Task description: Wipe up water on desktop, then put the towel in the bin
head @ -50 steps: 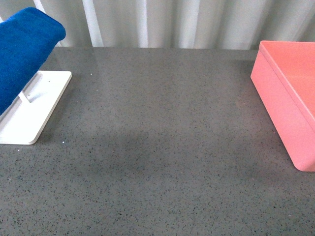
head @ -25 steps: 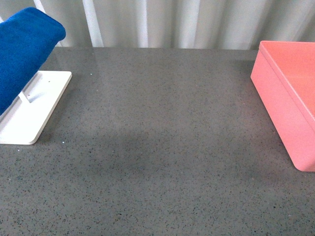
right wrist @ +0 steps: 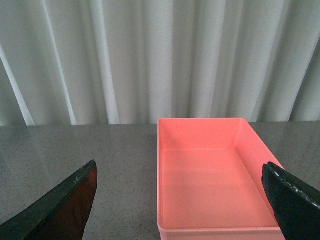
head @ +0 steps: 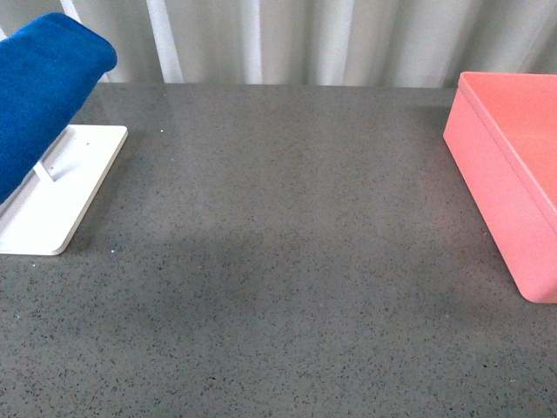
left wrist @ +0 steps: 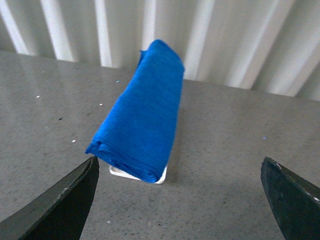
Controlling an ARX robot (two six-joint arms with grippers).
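Observation:
The blue towel hangs folded over a rack at the far left of the desktop; in the left wrist view the towel lies straight ahead of my open left gripper, which is short of it with nothing between its fingers. The salmon-pink bin stands at the right edge. Seen from the right wrist, the bin is empty, and my open right gripper faces it. Neither arm appears in the front view. A faint darker patch marks the desktop's middle; whether it is water I cannot tell.
The rack's white base rests on the desktop under the towel, and the base peeks out below the cloth in the left wrist view. A white pleated curtain closes off the far edge.

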